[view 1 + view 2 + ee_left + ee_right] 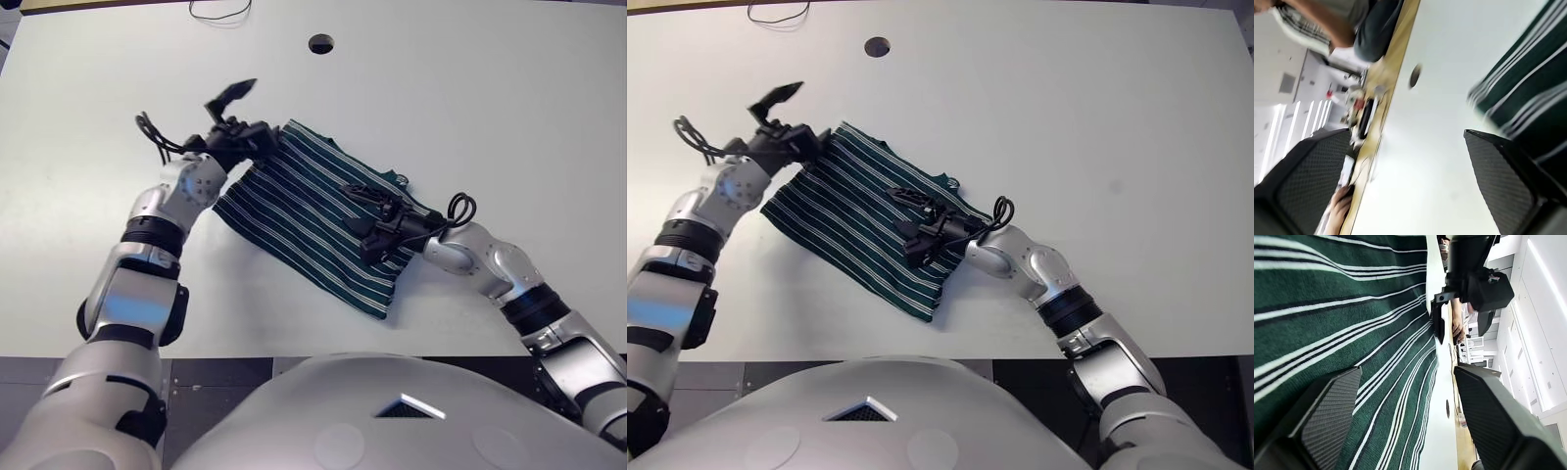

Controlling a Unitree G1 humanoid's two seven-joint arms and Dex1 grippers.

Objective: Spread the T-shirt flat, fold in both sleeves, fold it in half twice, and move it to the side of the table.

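The jaws of the left gripper (243,113) are held wide apart with nothing between them. One finger is raised over the table, and the other is set at the far left edge of the T-shirt (294,211). The jaws of the right gripper (366,210) are likewise spread, with nothing clamped, and are placed low over the striped cloth near its right side. Whether the cloth is touched there cannot be told. The T-shirt, dark green with thin white stripes, is seen folded into a rough rectangle and laid flat, turned at an angle, about the middle of the white table (509,108). A round dark hole (320,44) is set in the table beyond the shirt, well apart from it. A thin black cable (220,14) is seen at the far edge.
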